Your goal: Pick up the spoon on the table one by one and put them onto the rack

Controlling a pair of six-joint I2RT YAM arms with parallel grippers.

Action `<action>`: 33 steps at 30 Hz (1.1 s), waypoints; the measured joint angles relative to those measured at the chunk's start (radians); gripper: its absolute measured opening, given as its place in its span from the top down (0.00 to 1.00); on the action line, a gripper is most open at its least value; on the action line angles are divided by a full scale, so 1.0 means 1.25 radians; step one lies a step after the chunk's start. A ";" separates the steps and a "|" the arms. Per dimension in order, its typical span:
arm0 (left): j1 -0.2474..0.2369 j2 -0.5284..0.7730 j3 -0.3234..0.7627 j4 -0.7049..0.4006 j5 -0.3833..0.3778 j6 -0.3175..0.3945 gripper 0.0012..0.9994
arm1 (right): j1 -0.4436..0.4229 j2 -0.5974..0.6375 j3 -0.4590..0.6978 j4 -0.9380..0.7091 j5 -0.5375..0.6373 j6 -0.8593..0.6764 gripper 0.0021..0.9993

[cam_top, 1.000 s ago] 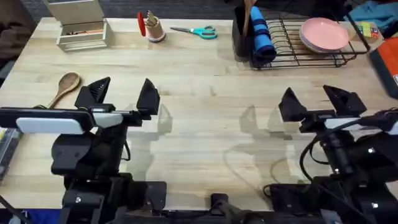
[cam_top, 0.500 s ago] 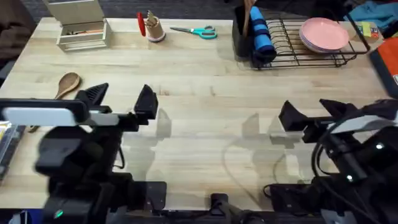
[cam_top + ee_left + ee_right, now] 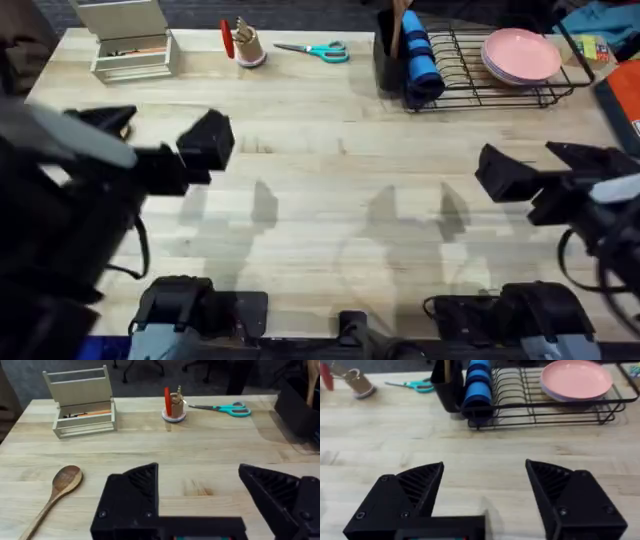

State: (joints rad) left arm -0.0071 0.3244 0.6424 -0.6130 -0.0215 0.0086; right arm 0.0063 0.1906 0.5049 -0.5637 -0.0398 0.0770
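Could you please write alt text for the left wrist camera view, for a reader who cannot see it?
A wooden spoon lies on the maple table just beyond the left gripper, whose black fingers are open and empty. Farther back stand a beige open-lidded box, a small holder and teal-handled scissors.

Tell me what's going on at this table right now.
Two robot arms are rising over a table with a black wire rack. Neither holds anything at this moment. The left gripper is open above the table, with a spoon lying on the wood beside it. The right gripper is also open, hanging over bare wood in front of the rack, which holds pink plates and a blue item.
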 joint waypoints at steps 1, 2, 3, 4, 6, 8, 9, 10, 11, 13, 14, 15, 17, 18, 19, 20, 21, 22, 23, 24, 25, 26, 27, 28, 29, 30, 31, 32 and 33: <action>0.000 0.027 0.026 -0.012 0.000 0.000 0.01 | 0.000 0.028 0.023 -0.009 -0.006 0.001 0.00; 0.000 0.051 0.052 -0.026 0.000 0.000 0.01 | 0.000 0.055 0.046 -0.020 -0.011 0.002 0.00; 0.000 0.077 0.079 -0.044 0.001 0.000 0.01 | 0.000 0.086 0.073 -0.030 -0.017 0.002 0.00; 0.000 0.099 0.105 -0.060 0.001 0.000 0.01 | 0.000 0.115 0.099 -0.043 -0.022 0.003 0.00; 0.000 0.146 0.160 -0.100 0.001 0.000 0.01 | 0.000 0.179 0.160 -0.069 -0.030 0.004 0.00; 0.000 0.192 0.220 -0.147 0.001 0.000 0.01 | 0.000 0.238 0.221 -0.100 -0.036 0.004 0.00; 0.000 0.216 0.250 -0.172 0.001 0.000 0.01 | 0.000 0.264 0.248 -0.114 -0.038 0.004 0.00; 0.000 0.236 0.276 -0.192 0.002 0.000 0.01 | 0.000 0.293 0.278 -0.128 -0.040 0.004 0.00; 0.000 0.261 0.308 -0.217 0.001 0.000 0.01 | 0.000 0.321 0.308 -0.143 -0.042 0.004 0.00; 0.000 0.304 0.365 -0.269 0.002 0.000 0.01 | 0.000 0.372 0.367 -0.176 -0.044 0.004 0.00; 0.000 0.323 0.390 -0.293 0.002 0.000 0.01 | 0.000 0.398 0.397 -0.192 -0.044 0.004 0.00; 0.000 0.348 0.421 -0.320 0.001 0.000 0.01 | 0.000 0.421 0.425 -0.203 -0.044 0.004 0.00; 0.000 0.389 0.472 -0.362 0.001 0.000 0.01 | 0.000 0.467 0.479 -0.230 -0.044 -0.001 0.00; 0.000 0.411 0.498 -0.387 0.001 0.000 0.01 | 0.000 0.489 0.505 -0.245 -0.045 -0.005 0.00; 0.000 0.430 0.520 -0.405 0.001 0.000 0.01 | 0.000 0.507 0.527 -0.258 -0.046 -0.009 0.00; 0.000 0.447 0.540 -0.420 0.001 0.000 0.01 | 0.000 0.527 0.550 -0.272 -0.046 -0.015 0.00; 0.000 0.466 0.560 -0.437 0.001 0.000 0.01 | 0.000 0.544 0.570 -0.282 -0.047 -0.020 0.00; 0.000 0.480 0.574 -0.448 0.001 0.000 0.01 | 0.000 0.561 0.587 -0.288 -0.047 -0.024 0.00; 0.000 0.496 0.587 -0.458 0.002 0.000 0.01 | 0.000 0.574 0.601 -0.295 -0.047 -0.026 0.00; 0.000 0.508 0.596 -0.464 0.001 0.000 0.01 | 0.000 0.585 0.612 -0.300 -0.047 -0.027 0.00; 0.000 0.519 0.601 -0.465 0.001 0.000 0.01 | 0.000 0.595 0.620 -0.301 -0.047 -0.029 0.00; 0.000 0.526 0.603 -0.466 0.001 0.000 0.01 | 0.000 0.600 0.623 -0.301 -0.047 -0.031 0.00; 0.000 0.533 0.603 -0.466 0.001 0.000 0.01 | 0.000 0.605 0.625 -0.302 -0.047 -0.032 0.00; 0.000 0.537 0.603 -0.468 0.001 0.000 0.01 | 0.000 0.608 0.626 -0.302 -0.047 -0.033 0.00; 0.000 0.542 0.603 -0.470 0.001 0.000 0.01 | 0.000 0.610 0.626 -0.304 -0.047 -0.034 0.00; 0.000 0.544 0.603 -0.471 0.002 0.000 0.01 | 0.000 0.610 0.626 -0.305 -0.047 -0.035 0.00; 0.000 0.545 0.603 -0.471 0.001 0.000 0.01 | 0.000 0.610 0.626 -0.305 -0.047 -0.035 0.00; 0.000 0.546 0.603 -0.470 0.001 0.000 0.01 | 0.000 0.610 0.626 -0.305 -0.047 -0.036 0.00; 0.000 0.546 0.603 -0.471 0.001 0.000 0.01 | 0.000 0.610 0.626 -0.305 -0.047 -0.036 0.00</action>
State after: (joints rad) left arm -0.0069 1.0069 1.3968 -1.2015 -0.0196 0.0086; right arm 0.0063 0.9531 1.2877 -0.9443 -0.0982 0.0322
